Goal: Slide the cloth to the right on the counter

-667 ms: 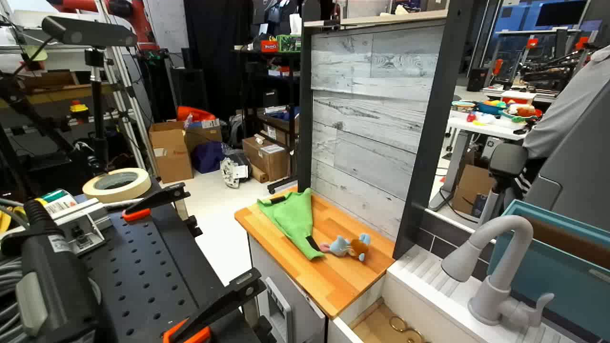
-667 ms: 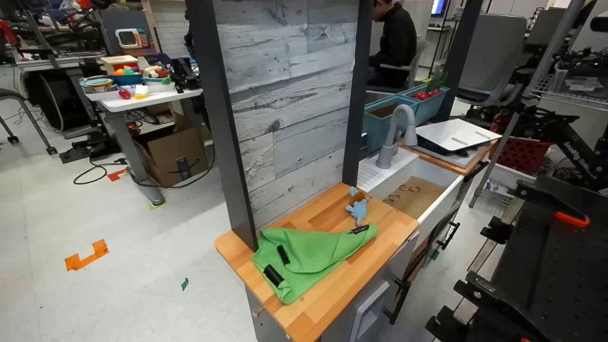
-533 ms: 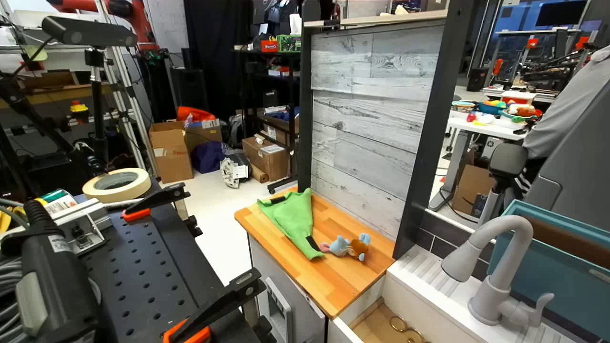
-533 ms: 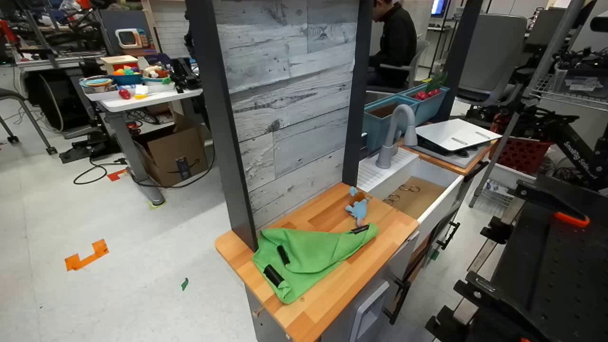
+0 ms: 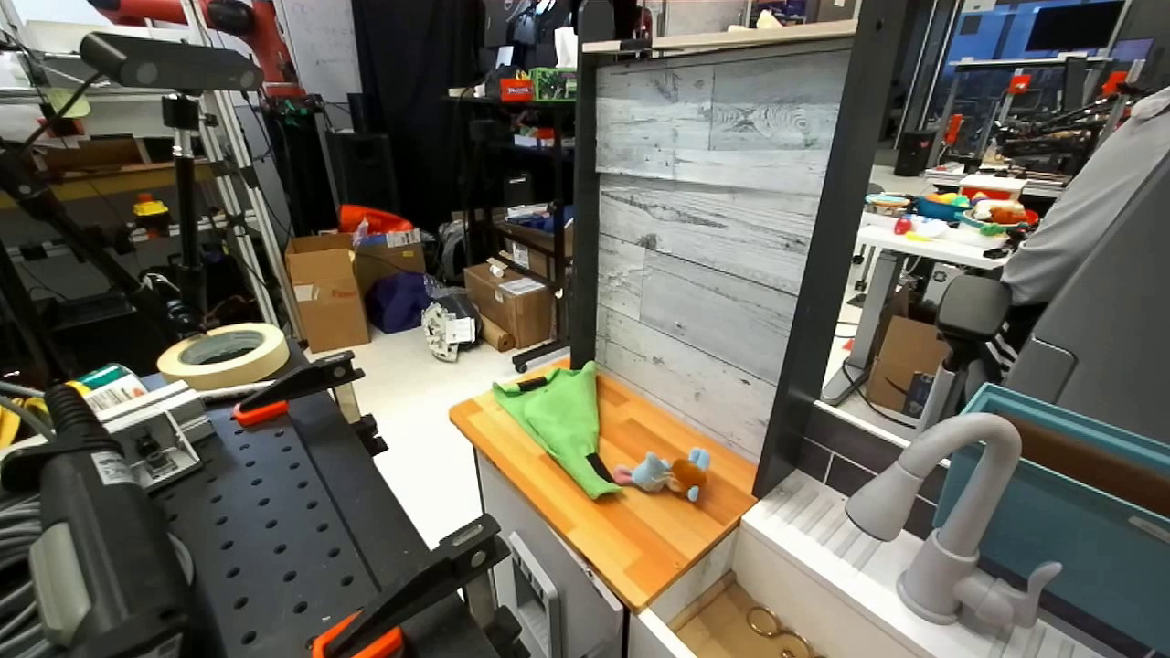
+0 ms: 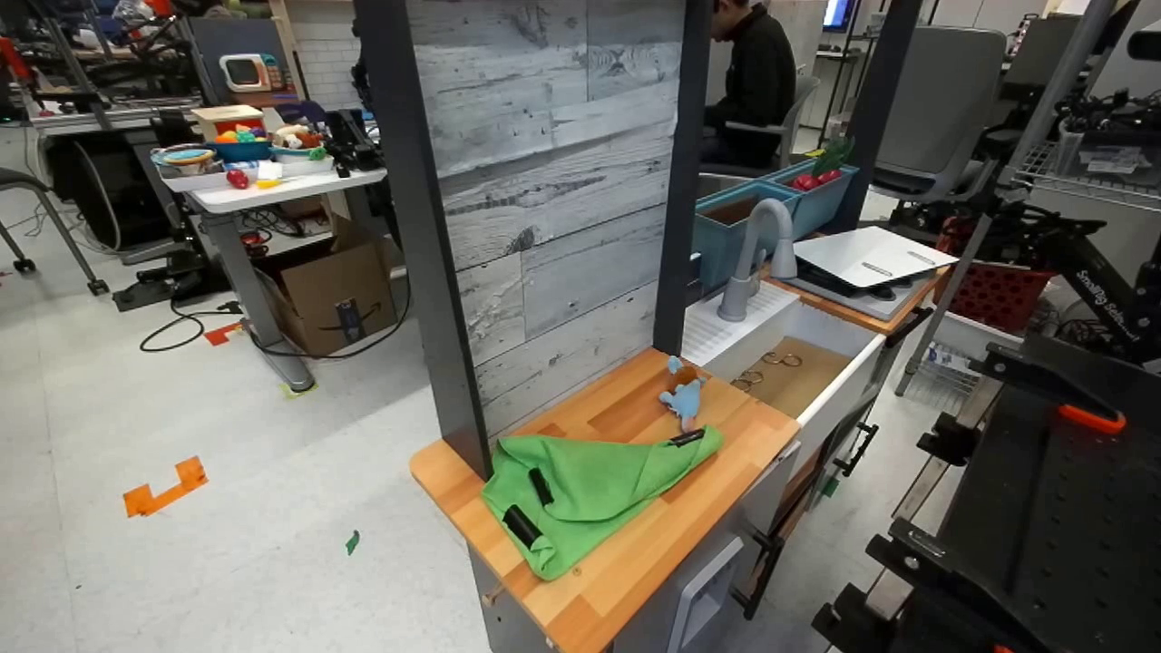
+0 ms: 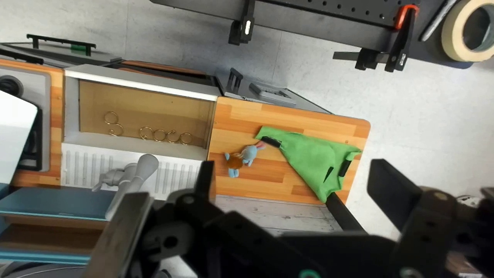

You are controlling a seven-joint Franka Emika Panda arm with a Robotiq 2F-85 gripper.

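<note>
The green cloth with black tape patches lies crumpled on the wooden counter (image 5: 654, 548). It shows in both exterior views (image 5: 559, 422) (image 6: 590, 481) and in the wrist view (image 7: 308, 154). One narrow end points toward the sink; the wide end lies near the counter's outer edge, with a corner against the dark post. My gripper (image 7: 292, 172) shows only in the wrist view. Its fingers are wide apart with nothing between them, and it hangs well above the counter, apart from the cloth. It is out of sight in both exterior views.
A small blue and brown plush toy (image 6: 683, 396) lies by the cloth's narrow end. A grey wood panel (image 5: 713, 228) stands along the counter's back. A white sink (image 6: 843, 388) with a grey faucet (image 5: 960, 521) adjoins it. A black perforated table (image 5: 274, 539) with clamps stands opposite.
</note>
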